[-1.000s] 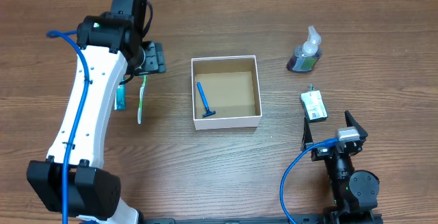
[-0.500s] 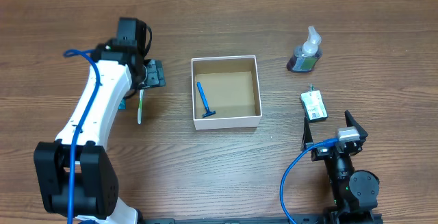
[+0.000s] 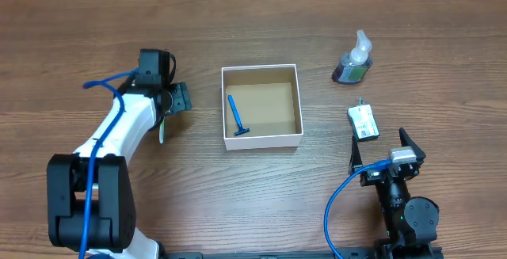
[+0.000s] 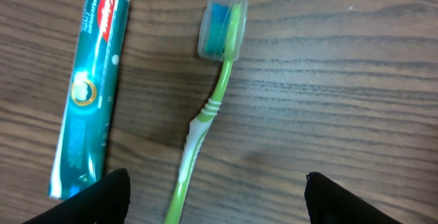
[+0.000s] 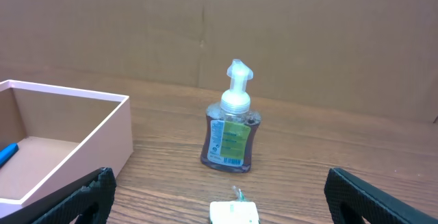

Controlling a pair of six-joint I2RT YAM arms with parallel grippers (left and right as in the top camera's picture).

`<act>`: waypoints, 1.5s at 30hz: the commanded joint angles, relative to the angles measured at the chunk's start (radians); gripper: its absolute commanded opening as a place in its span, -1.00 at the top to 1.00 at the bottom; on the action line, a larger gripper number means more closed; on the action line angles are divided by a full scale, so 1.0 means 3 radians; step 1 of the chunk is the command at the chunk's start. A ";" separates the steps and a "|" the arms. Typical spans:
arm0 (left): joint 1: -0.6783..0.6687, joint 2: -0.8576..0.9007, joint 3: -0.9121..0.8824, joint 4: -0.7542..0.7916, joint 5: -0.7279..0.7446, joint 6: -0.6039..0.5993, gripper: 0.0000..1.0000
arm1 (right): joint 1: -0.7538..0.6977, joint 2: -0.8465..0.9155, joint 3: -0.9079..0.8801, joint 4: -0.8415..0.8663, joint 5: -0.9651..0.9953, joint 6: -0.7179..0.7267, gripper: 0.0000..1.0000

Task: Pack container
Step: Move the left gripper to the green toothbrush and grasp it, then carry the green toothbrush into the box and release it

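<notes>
Overhead, the small square white cardboard container (image 3: pixel 261 141) with a brown floor sits mid-surface (image 3: pixel 238 203), holding a blue plastic razor (image 3: pixel 237 115). The left end effector (image 3: pixel 176 99) hovers to its left.

Left wrist: its fingers stand wide, empty, over a green toothbrush (image 4: pixel 212 107) beside a teal toothpaste tube (image 4: pixel 89 94).

Right wrist: the right end effector (image 5: pixel 219 186) gapes wide, empty, facing a purple pump soap bottle (image 5: pixel 231 138).

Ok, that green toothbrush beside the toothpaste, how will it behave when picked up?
The toothbrush looks like thin plastic, so probably light and fairly stiff. Its narrow, smooth handle may pivot or slip in a grip. The clear cap over its bristles could pop off if squeezed.
</notes>
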 commanded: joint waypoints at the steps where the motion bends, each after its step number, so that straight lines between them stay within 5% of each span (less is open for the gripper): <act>1: 0.0015 0.0020 -0.0200 0.0261 0.0011 -0.0028 -0.57 | -0.0015 -0.0036 -0.0036 0.0020 0.0001 -0.0019 -1.00; 13: 0.0019 0.0081 -0.0540 0.0806 0.0009 0.0006 -0.33 | -0.0015 -0.0036 -0.0036 0.0020 0.0001 -0.0019 -1.00; 23: 0.0019 0.0355 -0.0543 0.0896 0.0008 0.0083 -0.33 | -0.0015 -0.0036 -0.0036 0.0022 0.0001 -0.0019 -1.00; 28: 0.0019 0.0359 -0.0543 0.0914 -0.0003 0.0081 0.48 | -0.0015 -0.0036 -0.0036 0.0022 0.0001 -0.0020 -1.00; 45: 0.0013 -0.0041 -0.0159 0.0402 -0.0106 0.0083 0.78 | -0.0015 -0.0036 -0.0036 0.0022 0.0001 -0.0019 -1.00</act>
